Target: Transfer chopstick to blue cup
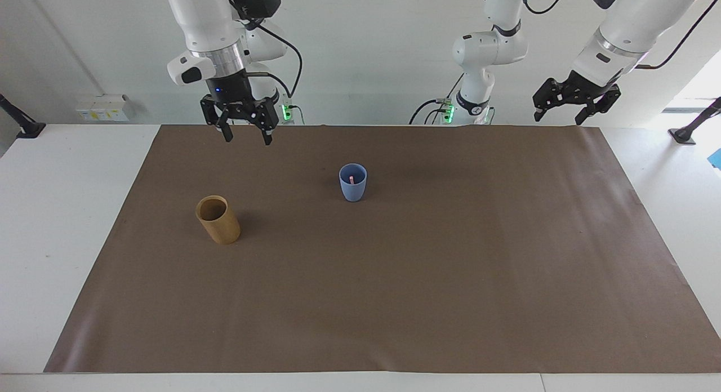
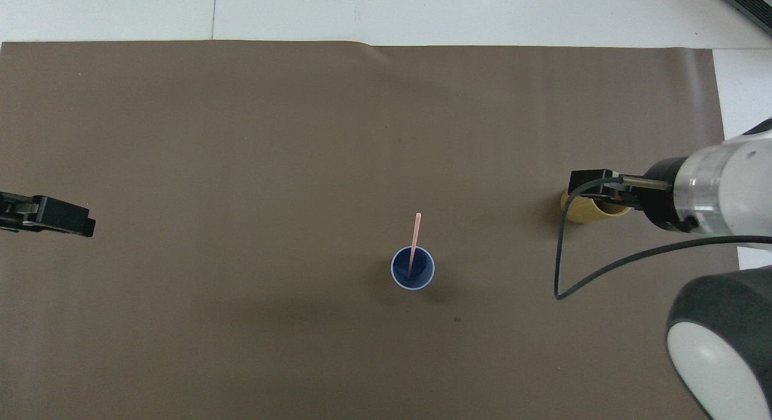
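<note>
One pale pink chopstick (image 2: 414, 245) stands in the blue cup (image 1: 352, 182), its lower end on the cup floor and its upper part leaning on the rim toward the side farther from me; in the facing view only a short pink tip shows inside the cup mouth, while the overhead view shows the stick reaching up out of the cup. I see one stick only and cannot tell whether a second sits with it. The cup is upright on the brown mat (image 1: 394, 279) that covers the surface (image 1: 67, 172), near the mat's middle and toward my side of it. The tan-brown cup (image 1: 217, 219) stands farther from me, toward the right arm's end, and its mouth looks empty. My right tool (image 1: 244, 125) hangs in the air with fingers spread, released and holding nothing, over the mat toward the tan-brown cup and well apart from the blue cup; the wide opening suits a tool that has nothing to carry. My left tool (image 1: 575, 99) waits raised over the other end of the surface, fingers spread and empty. Judgement: the transfer looks done for this stick, which the rim props steadily.
</note>
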{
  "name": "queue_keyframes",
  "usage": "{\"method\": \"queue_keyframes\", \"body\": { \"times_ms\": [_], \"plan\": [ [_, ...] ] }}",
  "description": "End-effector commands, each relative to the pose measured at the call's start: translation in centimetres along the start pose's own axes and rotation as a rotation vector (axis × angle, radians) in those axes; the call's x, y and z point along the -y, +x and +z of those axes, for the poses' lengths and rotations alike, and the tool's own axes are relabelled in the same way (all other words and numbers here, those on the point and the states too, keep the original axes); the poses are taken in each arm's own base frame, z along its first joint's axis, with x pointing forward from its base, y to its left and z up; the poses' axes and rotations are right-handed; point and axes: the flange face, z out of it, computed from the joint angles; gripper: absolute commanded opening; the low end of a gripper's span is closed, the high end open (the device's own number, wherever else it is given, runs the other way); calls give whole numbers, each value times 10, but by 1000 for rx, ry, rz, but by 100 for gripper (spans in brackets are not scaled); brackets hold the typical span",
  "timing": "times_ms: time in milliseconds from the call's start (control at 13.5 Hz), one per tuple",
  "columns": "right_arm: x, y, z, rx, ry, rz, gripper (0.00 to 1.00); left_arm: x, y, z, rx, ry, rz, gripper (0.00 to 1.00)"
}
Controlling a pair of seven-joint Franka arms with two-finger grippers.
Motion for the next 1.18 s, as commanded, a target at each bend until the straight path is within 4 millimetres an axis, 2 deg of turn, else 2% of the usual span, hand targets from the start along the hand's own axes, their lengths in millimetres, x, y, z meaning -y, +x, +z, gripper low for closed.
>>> {"method": "queue_keyframes", "body": {
  "times_ms": [0,148,369,517,739,887,1108],
  "plan": [
    [-33,13,-20,33,-35,-46,100,3,-7,-3,5,21,26,100],
    [-54,17,-30,61,-48,-67,100,4,-7,-2,7,19,57,100],
    [-72,26,-41,114,-90,-45,100,7,-9,-1,10,19,47,100],
    [-80,27,-40,167,-104,-27,100,7,-10,0,15,20,45,100],
    [-79,43,-38,190,-108,-23,100,6,-11,0,22,19,47,100],
    [-79,45,-39,178,-107,-22,100,5,-11,1,24,20,48,100],
    [-76,35,-38,185,-103,-22,100,3,-10,0,19,19,49,100]
  ]
}}
